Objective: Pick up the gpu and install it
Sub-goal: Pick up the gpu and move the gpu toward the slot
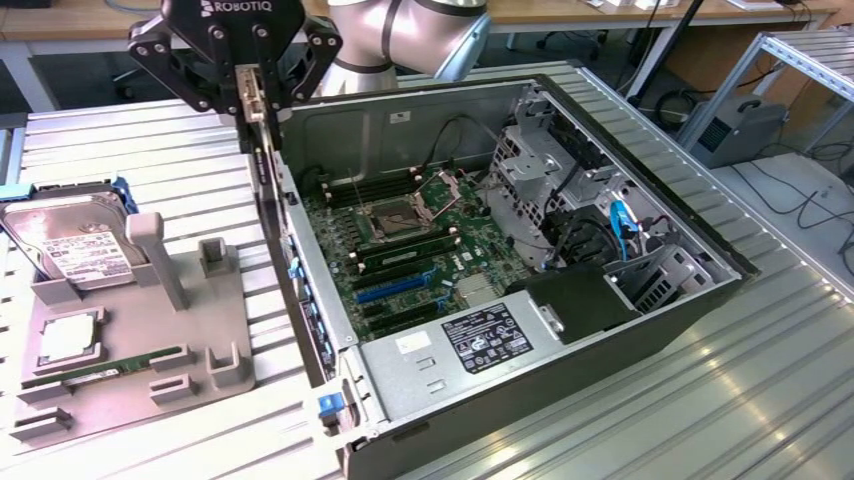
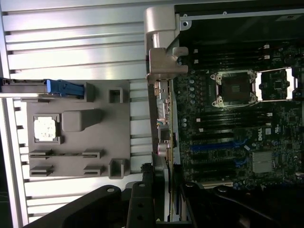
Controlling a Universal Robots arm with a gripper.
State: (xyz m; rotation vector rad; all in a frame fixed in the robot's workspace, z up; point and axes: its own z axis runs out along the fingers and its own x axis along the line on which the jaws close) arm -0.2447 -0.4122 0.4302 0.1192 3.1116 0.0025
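The gpu (image 1: 251, 100) hangs edge-on, a thin dark card with a silver bracket, held by my gripper (image 1: 251, 82), which is shut on its upper end. It hovers over the left side wall of the open computer case (image 1: 534, 400), at the exterior view's left of the motherboard (image 1: 414, 250). In the wrist view the gpu (image 2: 161, 71) runs as a narrow strip from my gripper (image 2: 164, 190) out to its silver bracket, lying between the grey fixture tray (image 2: 76, 142) and the motherboard (image 2: 228, 118). Blue expansion slots (image 2: 213, 147) lie just beside the card's line.
The grey fixture tray (image 1: 174, 340) at the exterior view's left holds a silver hard drive (image 1: 74, 250), a processor chip (image 1: 67, 340) and a green memory stick (image 1: 114, 368). Drive cages and cables (image 1: 587, 210) fill the case's right side. The power supply (image 1: 481, 345) sits at its near end.
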